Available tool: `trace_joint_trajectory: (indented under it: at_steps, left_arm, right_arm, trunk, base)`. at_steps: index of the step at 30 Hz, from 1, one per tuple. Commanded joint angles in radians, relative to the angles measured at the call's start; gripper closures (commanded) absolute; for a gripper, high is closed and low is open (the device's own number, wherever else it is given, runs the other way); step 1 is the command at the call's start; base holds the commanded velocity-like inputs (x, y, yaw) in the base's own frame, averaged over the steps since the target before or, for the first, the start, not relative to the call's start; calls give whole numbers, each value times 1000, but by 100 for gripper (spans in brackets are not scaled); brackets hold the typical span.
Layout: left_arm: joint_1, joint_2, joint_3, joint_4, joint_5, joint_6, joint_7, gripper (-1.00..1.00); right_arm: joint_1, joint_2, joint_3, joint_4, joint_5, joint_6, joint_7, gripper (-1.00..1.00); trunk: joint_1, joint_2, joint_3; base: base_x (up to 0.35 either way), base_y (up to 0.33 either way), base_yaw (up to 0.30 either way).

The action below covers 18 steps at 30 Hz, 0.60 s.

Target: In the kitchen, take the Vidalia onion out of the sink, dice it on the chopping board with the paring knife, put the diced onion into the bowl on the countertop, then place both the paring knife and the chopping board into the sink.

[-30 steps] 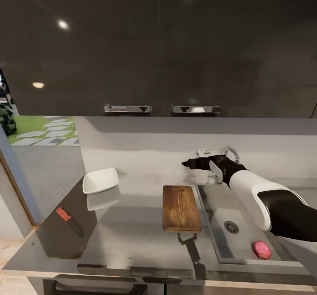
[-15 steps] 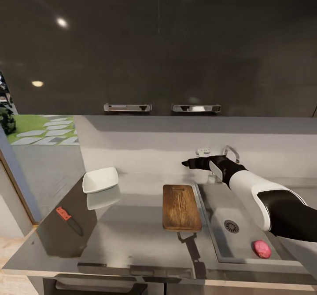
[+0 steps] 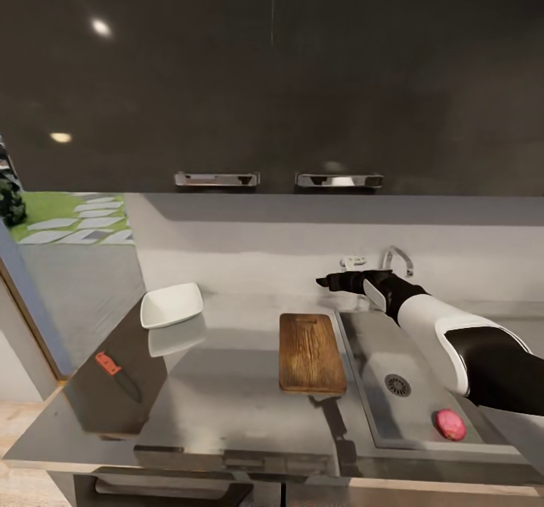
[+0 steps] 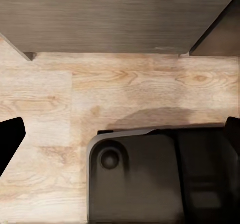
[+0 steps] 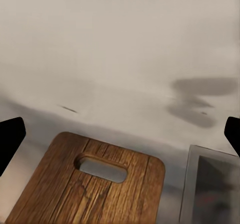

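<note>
Right gripper (image 3: 326, 282) fingers apparently spread, empty, above sink's (image 3: 363, 386) back corner; onion (image 3: 449, 425) near front edge: reach may clip tap (image 3: 394, 258).

No writing, label, brand, number or sign can be read in any of the views. The dark wall cupboards (image 3: 272, 76), the chopping board (image 3: 310, 352), the bowl (image 3: 171, 305), the knife (image 3: 117, 376), the worktop (image 3: 219, 409) and the sink (image 3: 412, 390) all have plain surfaces with no lettering. The tap (image 3: 397, 259) is too small to show any mark.
</note>
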Motion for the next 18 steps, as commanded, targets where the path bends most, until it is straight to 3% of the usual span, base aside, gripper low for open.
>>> trace_joint_trajectory:
  at_steps: [1,7,18]
  left_arm:
    - [0,0,-3,3,5,-1,0,-100]
    - [0,-8,1,54,4,-4,0,-100]
    - [0,-15,2,64,4,-5,-1,-100]
  right_arm:
    - [-1,-1,8,-2,-6,6,3,-100]
    - [-1,0,8,-2,-7,5,3,-100]
    - [0,0,8,0,-7,5,3,-100]
  trunk:
    - [1,-2,-4]
    - [1,-2,-13]
    - [1,-2,-31]
  base:
    - [55,0,0]
    - [92,0,0]
    - [159,0,0]
